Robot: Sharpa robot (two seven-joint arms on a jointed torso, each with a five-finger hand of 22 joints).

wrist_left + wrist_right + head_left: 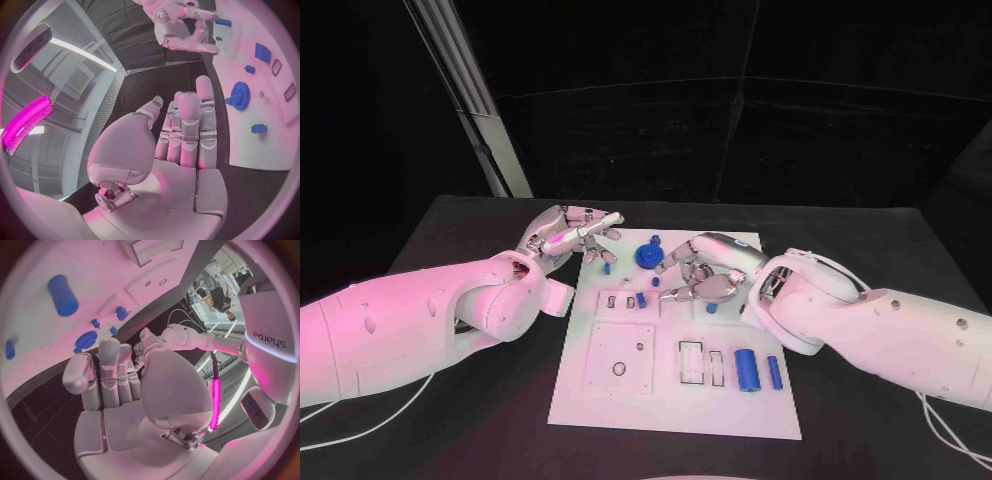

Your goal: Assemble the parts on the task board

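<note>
The white task board lies in the middle of the black table. A blue gear stands near its far end, also seen in the left wrist view and the right wrist view. Two blue cylinders lie side by side toward the near right. Small blue parts dot the middle. My left hand hovers at the board's far left corner, fingers partly bent and close together, holding nothing. My right hand hangs over the board just right of the gear, fingers extended, palm bare.
Rectangular recesses and slots mark the board's near half. Black table surrounds the board on all sides. A slanted metal post rises behind the table's far left corner.
</note>
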